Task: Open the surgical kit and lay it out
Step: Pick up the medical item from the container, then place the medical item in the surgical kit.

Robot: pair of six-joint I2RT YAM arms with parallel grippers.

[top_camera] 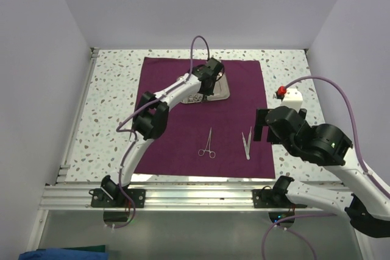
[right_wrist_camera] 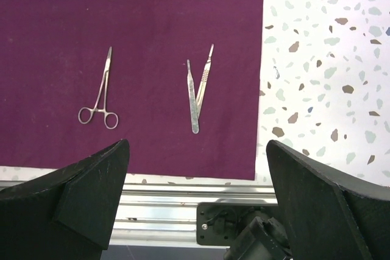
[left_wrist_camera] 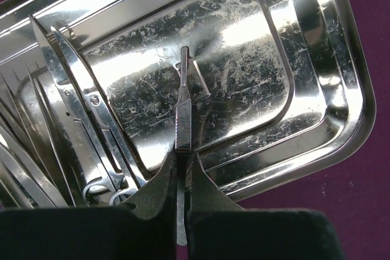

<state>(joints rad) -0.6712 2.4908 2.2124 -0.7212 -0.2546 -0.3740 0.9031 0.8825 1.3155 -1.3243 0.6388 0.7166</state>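
Observation:
The dark purple cloth (top_camera: 183,132) lies spread flat on the speckled table. The steel tray (top_camera: 220,94) sits on its far middle. My left gripper (top_camera: 206,83) is over the tray, shut on a thin scalpel handle (left_wrist_camera: 183,111) that points into the tray (left_wrist_camera: 341,120). Several other instruments (left_wrist_camera: 73,120) lie in the tray's left side. Ring-handled forceps (top_camera: 208,144) and two scalpel handles lie on the near part of the cloth; they also show in the right wrist view as forceps (right_wrist_camera: 100,92) and scalpel handles. My right gripper (right_wrist_camera: 198,187) is open and empty above the cloth's near right corner.
A white part with a red piece is on my right arm, by the gripper. An aluminium rail (top_camera: 195,196) runs along the table's near edge, with the arm bases on it. Walls close in the left, far and right sides.

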